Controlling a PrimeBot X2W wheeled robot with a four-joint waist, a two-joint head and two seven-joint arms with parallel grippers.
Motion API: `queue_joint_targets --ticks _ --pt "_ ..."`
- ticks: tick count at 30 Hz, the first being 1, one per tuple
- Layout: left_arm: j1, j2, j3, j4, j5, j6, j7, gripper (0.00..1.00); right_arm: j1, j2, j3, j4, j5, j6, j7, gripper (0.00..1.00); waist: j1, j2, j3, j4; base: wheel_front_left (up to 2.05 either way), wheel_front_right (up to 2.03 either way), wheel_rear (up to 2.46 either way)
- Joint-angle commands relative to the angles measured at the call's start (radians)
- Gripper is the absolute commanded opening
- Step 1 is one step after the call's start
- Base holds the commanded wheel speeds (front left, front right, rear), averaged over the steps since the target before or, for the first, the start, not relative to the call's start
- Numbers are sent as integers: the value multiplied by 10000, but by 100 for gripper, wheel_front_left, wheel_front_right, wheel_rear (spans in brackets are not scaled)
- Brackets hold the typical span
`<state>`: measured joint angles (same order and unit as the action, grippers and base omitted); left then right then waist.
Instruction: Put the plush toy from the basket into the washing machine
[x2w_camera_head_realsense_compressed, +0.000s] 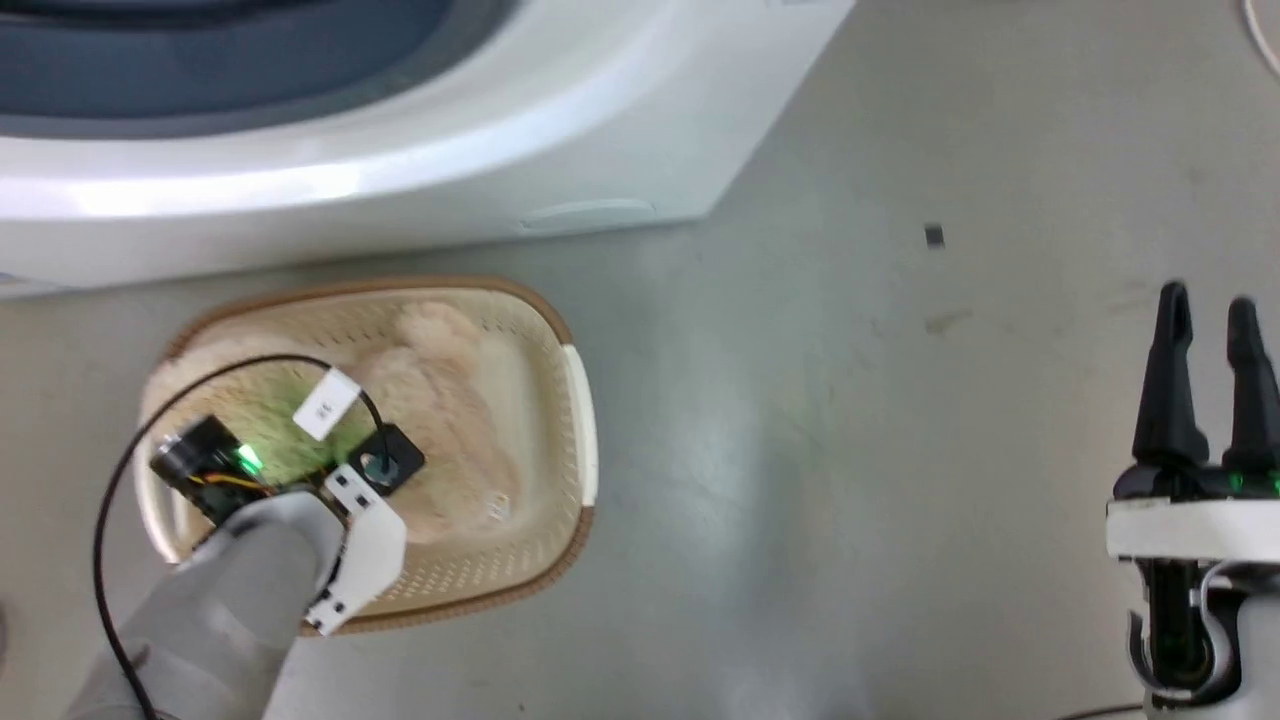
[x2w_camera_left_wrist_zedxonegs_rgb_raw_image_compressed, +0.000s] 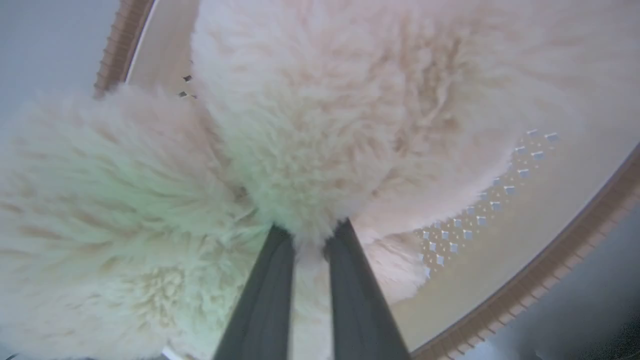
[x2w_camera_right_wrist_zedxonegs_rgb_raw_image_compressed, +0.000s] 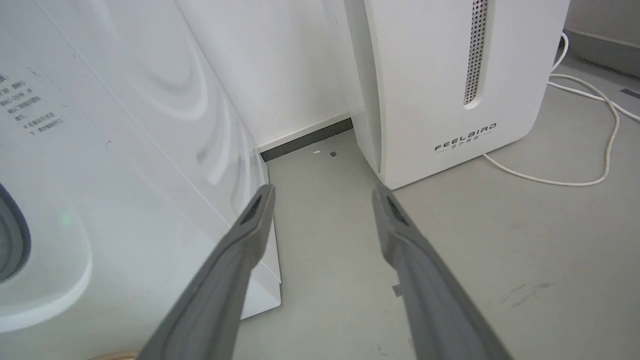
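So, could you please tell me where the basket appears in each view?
Head view: basket lower left, below the washing machine.
Left wrist view: its brown rim arcs along the lower right, around the plush toy.
Right wrist view: a rim sliver at the bottom edge, left.
Shared landmark: the grey floor.

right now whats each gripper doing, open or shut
Left gripper: shut on the fur of the plush toy, which lies in the basket.
Right gripper: open, holding nothing.
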<state>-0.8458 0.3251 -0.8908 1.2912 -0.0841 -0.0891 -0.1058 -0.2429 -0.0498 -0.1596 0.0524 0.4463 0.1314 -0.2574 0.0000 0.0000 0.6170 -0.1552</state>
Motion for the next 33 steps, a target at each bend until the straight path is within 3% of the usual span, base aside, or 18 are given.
queue_joint_targets --ticks 1,8,21,28,33 --pt "147 -81 9 -4 -111 -11 -149 0 172 -4 -64 79 -95 -7 -44 100 0 0 -571 348 0 0 0" --pt "756 -569 211 -4 -640 -65 -903 0 768 -4 -243 489 -280 -7 -44 100 0 0 -1788 810 0 0 0" --pt "1741 -1806 548 -235 -1357 442 -1525 0 1929 -4 -569 830 -604 -7 -44 100 0 0 -3792 1527 0 0 0" --pt "2273 -1843 1020 -1402 -1789 904 -1556 0 2378 -4 -642 838 -676 -7 -44 100 0 0 -4527 1834 0 0 0" --pt "2872 -1432 1736 -3184 -2024 1602 -1558 0 2637 -4 -583 754 -684 -7 -44 100 0 0 -4864 1965 0 0 0"
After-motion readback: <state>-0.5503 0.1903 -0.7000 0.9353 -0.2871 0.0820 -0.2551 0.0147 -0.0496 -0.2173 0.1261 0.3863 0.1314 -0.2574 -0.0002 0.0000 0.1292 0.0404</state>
